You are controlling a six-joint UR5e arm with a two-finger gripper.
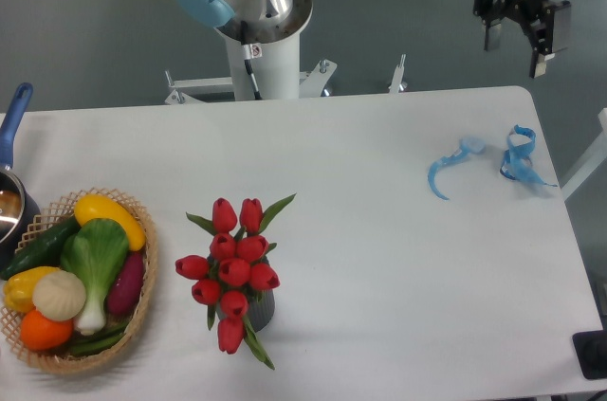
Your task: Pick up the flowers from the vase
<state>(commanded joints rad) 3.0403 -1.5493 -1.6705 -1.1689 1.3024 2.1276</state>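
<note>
Lower centre: your smooth red tulip flowers are standing in the dark ribbed cylindrical vase, beside a woven wicker basket. Upper right: your gripper is hanging with its fingers parted, holding nothing.

one fixed camera looks steeply down over the table

The flowers are a bunch of red tulip buds with pointed green leaves, standing in the vase just right of the wicker basket. The buds spread wider than the vase and hide most of it; one bud droops over its front rim. The vase is small, dark grey and upright, only its right side showing.
</note>
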